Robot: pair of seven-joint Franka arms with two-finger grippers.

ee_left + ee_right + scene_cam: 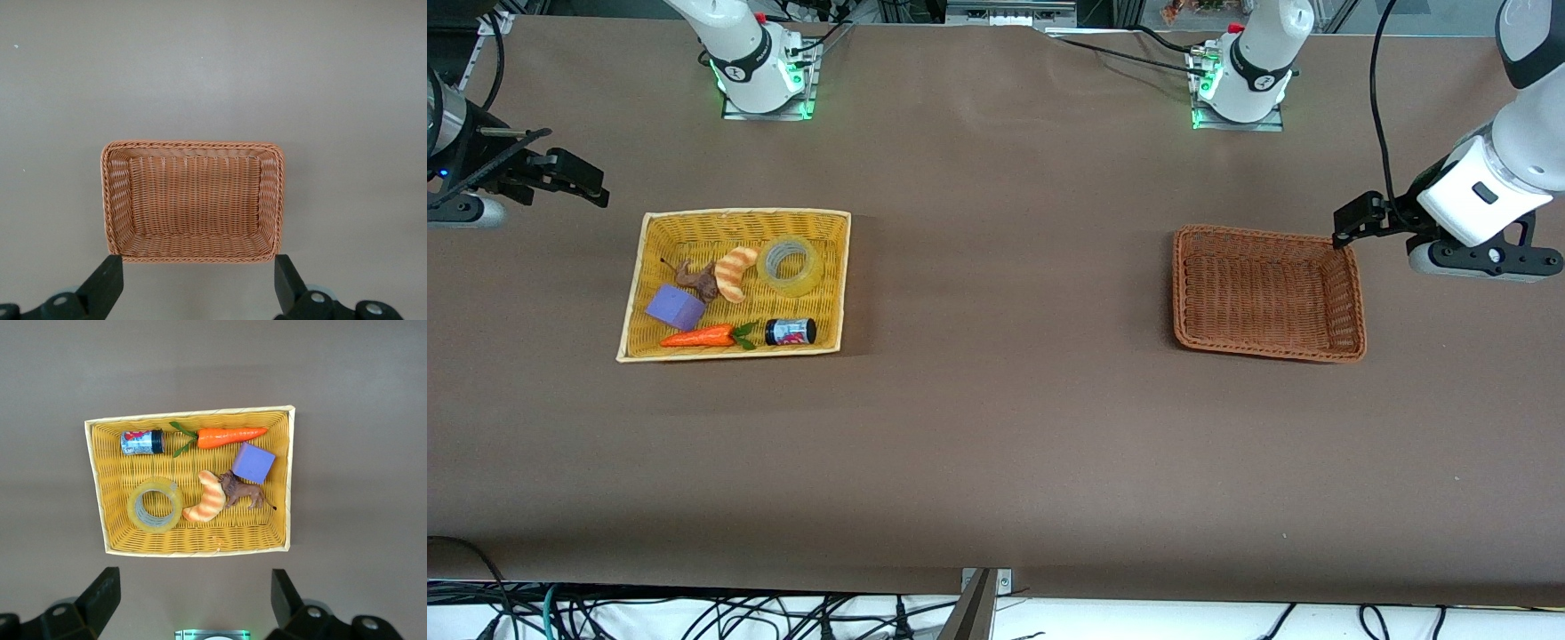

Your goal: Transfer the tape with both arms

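The tape lies flat, hole upward, in the yellow basket toward the right arm's end of the table. In the front view, the other contents are met first, going from near to far. At the basket's 6 o'clock edge lie the carrot and the black jar. The purple block sits above them, toward 9 o'clock. The croissant and the toy lion lie at the centre, and the croissant lies just beside the roll. The tape itself occupies the 1 o'clock corner, close to the basket wall.

The right gripper is held high with its fingers spread apart and empty; it is not yet over the basket. The left gripper waits beside the brown basket, fingers likewise apart and empty.

For the pickup, the right gripper should be centred over the roll and lowered vertically. One finger is best placed inside the core and the other outside the ring. The side facing the bare weave is preferred, so that the croissant and the wall are not struck. The roll should be gripped firmly enough for a mid-table handover.
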